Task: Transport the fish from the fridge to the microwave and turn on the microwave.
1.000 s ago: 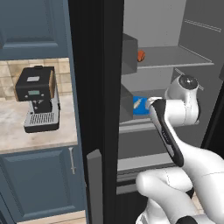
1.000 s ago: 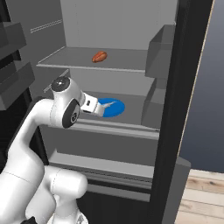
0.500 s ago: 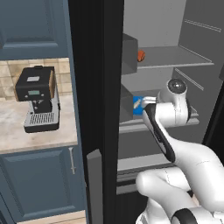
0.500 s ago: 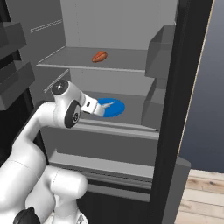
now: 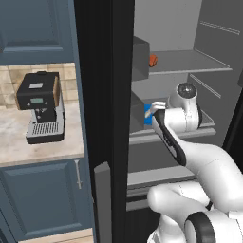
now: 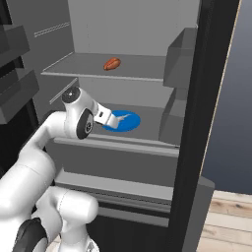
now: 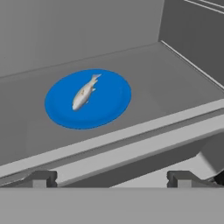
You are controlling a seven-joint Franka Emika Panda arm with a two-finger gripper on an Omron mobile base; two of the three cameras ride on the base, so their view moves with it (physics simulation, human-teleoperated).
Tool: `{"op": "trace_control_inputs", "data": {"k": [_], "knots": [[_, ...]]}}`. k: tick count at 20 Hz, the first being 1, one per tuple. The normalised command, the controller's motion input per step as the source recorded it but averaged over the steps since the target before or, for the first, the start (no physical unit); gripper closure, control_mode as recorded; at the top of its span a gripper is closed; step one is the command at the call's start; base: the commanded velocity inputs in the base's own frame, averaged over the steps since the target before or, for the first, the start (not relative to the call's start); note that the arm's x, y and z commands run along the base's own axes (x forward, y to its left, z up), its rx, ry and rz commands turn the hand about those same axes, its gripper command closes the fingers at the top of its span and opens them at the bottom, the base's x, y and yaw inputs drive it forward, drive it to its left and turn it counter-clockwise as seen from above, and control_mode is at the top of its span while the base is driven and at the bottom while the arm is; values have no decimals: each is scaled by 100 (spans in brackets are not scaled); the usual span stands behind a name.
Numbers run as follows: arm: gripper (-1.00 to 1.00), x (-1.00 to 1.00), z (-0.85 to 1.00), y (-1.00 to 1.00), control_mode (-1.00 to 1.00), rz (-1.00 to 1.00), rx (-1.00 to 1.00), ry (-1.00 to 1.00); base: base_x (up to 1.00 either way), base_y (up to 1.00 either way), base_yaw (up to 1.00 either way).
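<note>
Fish (image 7: 85, 92) lies ungrasped on the blue plate (image 7: 109, 107) inside the open fridge (image 6: 123, 34); the hand (image 7: 112, 178) is spread, empty. Pickup, transport, microwave activation remain.

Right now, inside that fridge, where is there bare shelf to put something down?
On the middle shelf, bare grey lies all around the blue plate, widest toward the side wall. The fish takes the plate's middle. The upper shelf is bare apart from one orange-red item. It is tightest by the grey bins along the door side.
</note>
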Motion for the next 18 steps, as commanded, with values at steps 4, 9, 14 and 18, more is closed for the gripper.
{"op": "trace_control_inputs", "data": {"k": [4, 9, 14, 18], "knots": [[-100, 16, -8, 0, -100, 0, 4, 0, 0, 0, 0], [-100, 13, -11, 0, -100, 0, 3, 0, 0, 0, 0], [-100, 15, -10, 0, -100, 0, 2, 0, 0, 0, 0], [-100, 21, -2, 0, -100, 0, 0, 0, 0, 0, 0]]}}
